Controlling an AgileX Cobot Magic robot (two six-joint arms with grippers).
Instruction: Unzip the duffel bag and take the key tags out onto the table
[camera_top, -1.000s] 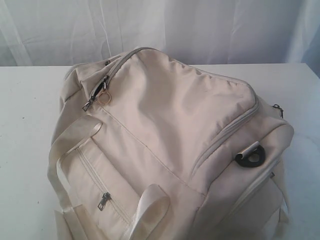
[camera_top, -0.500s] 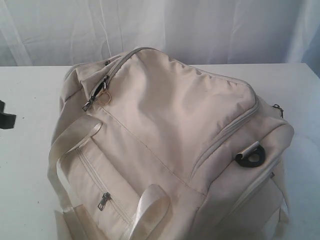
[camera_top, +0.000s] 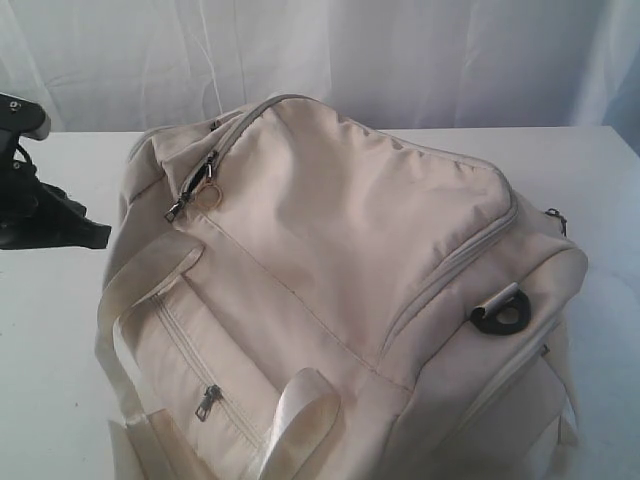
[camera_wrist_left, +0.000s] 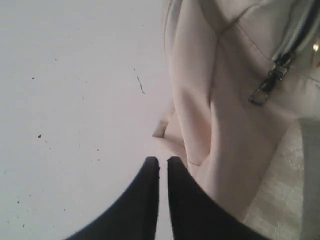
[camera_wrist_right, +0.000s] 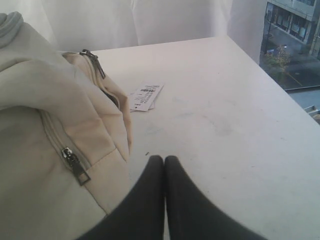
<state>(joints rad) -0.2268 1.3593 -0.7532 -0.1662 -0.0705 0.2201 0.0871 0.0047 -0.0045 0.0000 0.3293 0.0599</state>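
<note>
the bag (camera_top: 350, 260) lies zipped on the table (camera_top: 60, 330). left gripper (camera_wrist_left: 163, 162): fingers all but pressed together, a thin slit between them, tips just beside the bag's end. right gripper (camera_wrist_right: 164, 159): fingers pressed together, holding nothing, just beside the other end.

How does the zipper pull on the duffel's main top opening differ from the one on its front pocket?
The main zipper pull has a small gold-toned ring hanging beside it; the front pocket pull has none. The main zipper pull sits high at the left end of the duffel bag, while the front pocket pull sits low on the front panel. Both are dull grey metal tabs lying against the cream fabric.
</note>
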